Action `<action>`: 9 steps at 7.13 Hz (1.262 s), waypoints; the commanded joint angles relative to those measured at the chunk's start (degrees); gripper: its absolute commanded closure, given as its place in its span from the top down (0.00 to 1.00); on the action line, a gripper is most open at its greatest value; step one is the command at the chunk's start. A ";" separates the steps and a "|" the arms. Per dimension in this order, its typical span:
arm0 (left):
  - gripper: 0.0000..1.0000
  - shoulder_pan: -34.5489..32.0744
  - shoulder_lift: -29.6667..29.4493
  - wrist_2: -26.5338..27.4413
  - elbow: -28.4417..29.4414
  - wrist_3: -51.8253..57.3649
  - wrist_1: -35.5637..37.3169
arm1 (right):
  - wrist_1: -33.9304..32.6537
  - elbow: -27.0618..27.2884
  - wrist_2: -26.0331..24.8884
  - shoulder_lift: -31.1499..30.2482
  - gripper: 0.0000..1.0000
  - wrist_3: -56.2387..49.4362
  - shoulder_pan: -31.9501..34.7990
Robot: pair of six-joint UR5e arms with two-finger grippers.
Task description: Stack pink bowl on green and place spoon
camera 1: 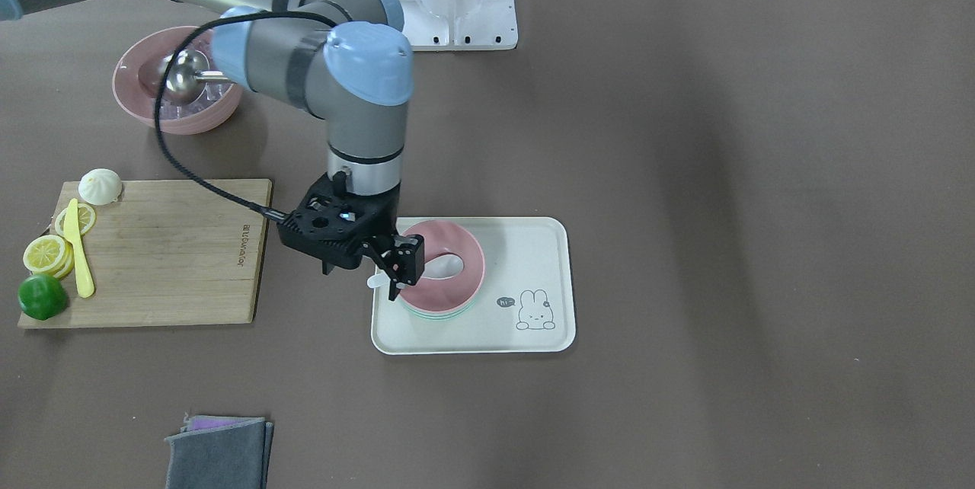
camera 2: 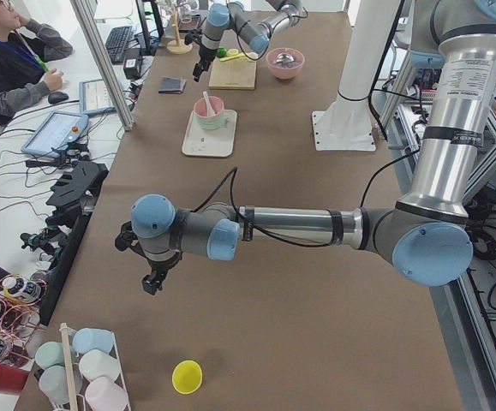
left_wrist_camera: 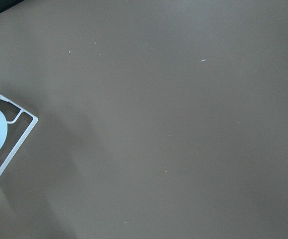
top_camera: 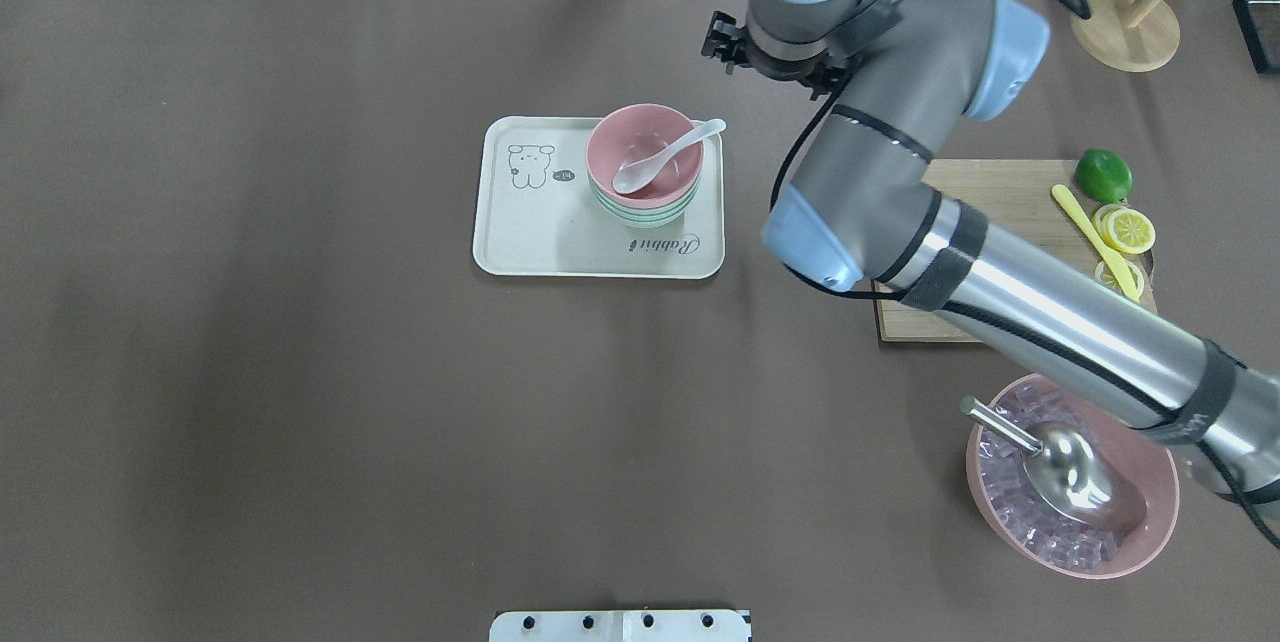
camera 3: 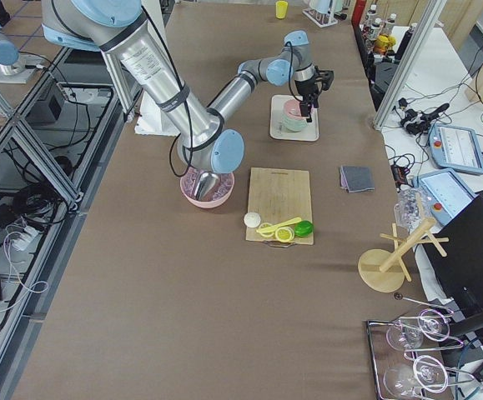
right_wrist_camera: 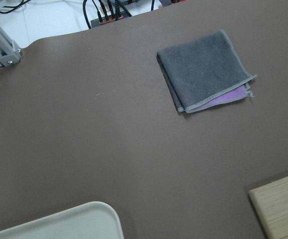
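Observation:
The pink bowl (camera 1: 438, 241) sits nested on the green bowl (camera 1: 438, 314) on the cream tray (camera 1: 518, 253). In the overhead view the pink bowl (top_camera: 625, 137) tops the green bowl (top_camera: 645, 214) at the right of the tray (top_camera: 540, 242). The white spoon (top_camera: 660, 157) lies in the pink bowl, its handle over the rim. My right gripper (camera 1: 400, 276) hovers by that handle, open and empty. My left gripper (camera 2: 149, 281) is far off over bare table; it is open.
A wooden cutting board (camera 1: 167, 260) with lemon slices, a lime, a yellow knife and a bun lies near the right arm. A pink bowl of ice with a metal scoop (camera 1: 175, 85) stands behind it. A grey cloth (camera 1: 217, 455) lies at the operators' edge.

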 commanded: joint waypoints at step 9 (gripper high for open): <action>0.98 7.65 14.04 9.23 -24.53 -14.07 20.72 | 0.25 15.83 27.06 -42.29 1.00 -59.80 31.44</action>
